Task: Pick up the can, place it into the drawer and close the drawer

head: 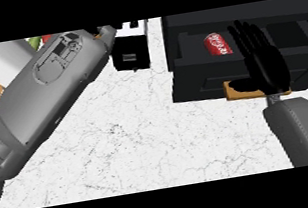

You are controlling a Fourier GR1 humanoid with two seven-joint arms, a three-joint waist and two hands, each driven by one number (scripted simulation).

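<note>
my right hand [264,60] flat over open drawer [197,76], fingers straight, slightly spread, can [218,44] lying inside drawer at hand's 10 o'clock, left hand [131,55] at counter's [155,141] 12 o'clock, state can't tell

- My left forearm [43,93] fills the view's left side and is cut off by the left and lower edges. Where it meets the top edge I cannot make out the left hand.
- A green and red thing [37,41] peeks out behind that forearm at the top edge. Too little shows for me to name it.
- A black-and-white block [131,46] beside the forearm's end is cut by the top edge, and I cannot tell what it is.
- My right hand [264,60] covers part of the drawer [205,75] and its inside.
- The can [218,44] lies just beside that hand; I cannot tell whether they touch. Its lettering is too small to read.
- A tan piece [243,94] at the drawer's front is mostly hidden under the thumb.
</note>
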